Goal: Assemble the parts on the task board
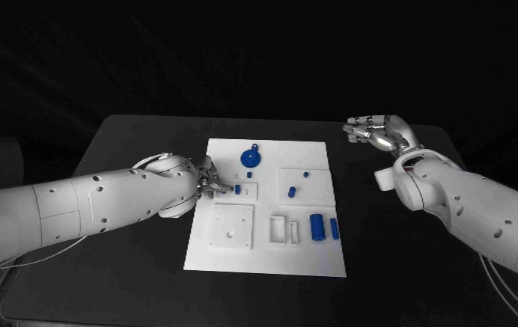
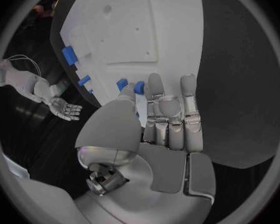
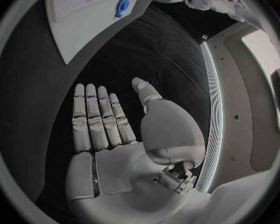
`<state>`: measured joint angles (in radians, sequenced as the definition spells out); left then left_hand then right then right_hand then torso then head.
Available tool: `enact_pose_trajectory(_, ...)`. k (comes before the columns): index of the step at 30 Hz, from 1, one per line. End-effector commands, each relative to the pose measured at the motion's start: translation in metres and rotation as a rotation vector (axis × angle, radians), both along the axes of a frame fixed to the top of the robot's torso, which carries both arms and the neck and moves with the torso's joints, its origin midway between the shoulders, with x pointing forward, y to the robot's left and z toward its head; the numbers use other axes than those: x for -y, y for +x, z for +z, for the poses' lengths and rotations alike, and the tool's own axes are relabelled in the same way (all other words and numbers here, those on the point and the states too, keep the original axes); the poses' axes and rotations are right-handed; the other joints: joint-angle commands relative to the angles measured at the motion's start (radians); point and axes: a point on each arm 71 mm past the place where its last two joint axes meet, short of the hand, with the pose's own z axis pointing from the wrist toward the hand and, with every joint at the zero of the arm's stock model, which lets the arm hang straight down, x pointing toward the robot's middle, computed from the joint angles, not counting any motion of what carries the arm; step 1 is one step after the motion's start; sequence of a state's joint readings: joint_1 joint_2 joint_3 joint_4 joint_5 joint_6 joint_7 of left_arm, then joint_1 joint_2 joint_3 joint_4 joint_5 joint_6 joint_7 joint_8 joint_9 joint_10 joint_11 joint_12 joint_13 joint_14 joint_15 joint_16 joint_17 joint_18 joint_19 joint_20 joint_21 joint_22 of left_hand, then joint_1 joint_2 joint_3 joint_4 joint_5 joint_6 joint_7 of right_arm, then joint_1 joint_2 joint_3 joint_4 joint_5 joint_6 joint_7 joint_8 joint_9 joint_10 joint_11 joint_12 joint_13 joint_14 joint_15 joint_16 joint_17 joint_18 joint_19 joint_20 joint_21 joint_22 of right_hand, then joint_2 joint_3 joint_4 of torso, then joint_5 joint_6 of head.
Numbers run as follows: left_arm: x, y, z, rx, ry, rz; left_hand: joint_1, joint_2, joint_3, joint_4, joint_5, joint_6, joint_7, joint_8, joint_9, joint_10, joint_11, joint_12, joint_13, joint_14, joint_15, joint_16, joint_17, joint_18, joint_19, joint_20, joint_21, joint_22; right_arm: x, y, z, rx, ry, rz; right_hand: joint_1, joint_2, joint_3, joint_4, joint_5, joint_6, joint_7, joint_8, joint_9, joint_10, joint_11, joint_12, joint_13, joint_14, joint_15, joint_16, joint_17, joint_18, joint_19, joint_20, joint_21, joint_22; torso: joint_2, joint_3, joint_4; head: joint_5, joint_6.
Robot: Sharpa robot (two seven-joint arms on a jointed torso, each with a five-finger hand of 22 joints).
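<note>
While the right hand (image 1: pixel 376 132) sits off the board over bare black table (image 1: pixel 141 136), well apart from everything, fingers straight and spread with the palm empty, the left hand (image 1: pixel 205 183) is down at the left edge of the task board (image 1: pixel 270 256). Its fingertips (image 2: pixel 154 82) reach onto the board next to a small blue peg (image 1: pixel 237 189) standing in a raised white square; can't tell if they're pinching it or just touching, the thumb blocks the contact in the wrist view. On the board: a round blue disc part (image 1: pixel 249 157) near the far end, a small blue peg (image 1: pixel 290 191) on the middle block, another tiny blue piece (image 1: pixel 305 171) just beyond it, and a blue cylinder (image 1: pixel 317 227) lying beside a thinner blue bar (image 1: pixel 334 228) toward the near right. A white square plate (image 1: pixel 231 227) with holes in it sits near left.
</note>
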<state>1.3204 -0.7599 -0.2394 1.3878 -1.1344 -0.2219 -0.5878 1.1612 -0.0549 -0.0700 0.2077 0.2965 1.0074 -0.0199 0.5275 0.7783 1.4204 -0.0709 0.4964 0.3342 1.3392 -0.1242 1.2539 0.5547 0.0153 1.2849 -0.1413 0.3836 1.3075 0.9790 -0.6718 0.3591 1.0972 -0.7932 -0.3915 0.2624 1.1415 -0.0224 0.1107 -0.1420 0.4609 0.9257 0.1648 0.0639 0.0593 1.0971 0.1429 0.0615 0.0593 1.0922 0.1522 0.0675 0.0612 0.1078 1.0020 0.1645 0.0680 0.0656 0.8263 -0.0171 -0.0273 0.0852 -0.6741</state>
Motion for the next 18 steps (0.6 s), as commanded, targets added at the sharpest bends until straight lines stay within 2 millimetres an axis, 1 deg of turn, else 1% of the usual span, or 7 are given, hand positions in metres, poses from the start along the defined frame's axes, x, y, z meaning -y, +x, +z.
enact_pose_trajectory(1, 0.0009, -0.0003, -0.0011, 0.003, -0.014, 0.0, -0.004, -0.016, 0.006, 0.019, -0.005, 0.001, 0.011, -0.004, -0.002, -0.002, 0.003, 0.006, -0.001, -0.002, 0.006, -0.006, -0.002, -0.002, 0.004, 0.004, -0.007, 0.017, -0.0015, -0.0004, -0.0003, 0.007, -0.004, 0.014, -0.003, 0.006, 0.002, 0.006, 0.004, -0.006, 0.001, -0.005, -0.001, -0.007, 0.003, -0.003, -0.001, -0.008, 0.0, -0.006, -0.001, 0.019, -0.007, -0.003, -0.002, -0.001, 0.0, -0.0003, -0.0001, -0.001, 0.0)
enact_pose_trajectory(5, 0.0016, -0.0003, -0.001, 0.004, -0.019, -0.001, -0.011, -0.038, 0.019, 0.039, -0.011, 0.001, 0.012, -0.007, -0.008, -0.002, 0.004, 0.007, -0.002, -0.002, 0.006, -0.006, -0.004, -0.001, 0.005, 0.004, -0.009, 0.017, -0.0015, -0.0006, -0.0012, 0.005, -0.004, 0.014, -0.003, 0.006, 0.002, 0.006, 0.004, -0.006, 0.001, -0.005, -0.001, -0.007, 0.003, -0.003, -0.001, -0.008, 0.0, -0.006, -0.001, 0.019, -0.007, -0.003, -0.002, -0.001, 0.0, -0.0001, 0.0003, -0.001, 0.0)
enact_pose_trajectory(6, 0.0017, -0.0003, -0.001, 0.004, -0.02, -0.001, -0.013, -0.04, 0.019, 0.04, -0.012, 0.001, 0.013, -0.007, -0.008, -0.002, 0.004, 0.007, -0.002, -0.002, 0.006, -0.006, -0.004, -0.001, 0.005, 0.004, -0.009, 0.017, -0.0015, -0.0007, -0.0015, 0.004, -0.004, 0.014, -0.003, 0.006, 0.002, 0.006, 0.004, -0.006, 0.001, -0.005, -0.001, -0.007, 0.003, -0.003, -0.001, -0.008, 0.0, -0.006, -0.001, 0.019, -0.007, -0.003, -0.002, -0.001, 0.0, 0.0002, 0.0004, -0.001, 0.0)
enact_pose_trajectory(18, 0.0015, 0.0005, -0.0009, 0.008, -0.024, 0.003, -0.013, -0.043, 0.023, 0.046, -0.013, 0.001, 0.013, -0.008, -0.011, -0.003, 0.005, 0.007, -0.002, -0.002, 0.006, -0.006, -0.004, -0.001, 0.005, 0.005, -0.009, 0.017, -0.0016, -0.0011, -0.0027, 0.002, -0.004, 0.015, -0.002, 0.006, 0.003, 0.008, 0.006, -0.006, 0.0, -0.005, -0.001, -0.007, 0.003, -0.003, -0.001, -0.008, 0.0, -0.006, -0.001, 0.019, -0.007, -0.003, -0.001, -0.001, 0.0, 0.0007, -0.0002, -0.002, 0.0)
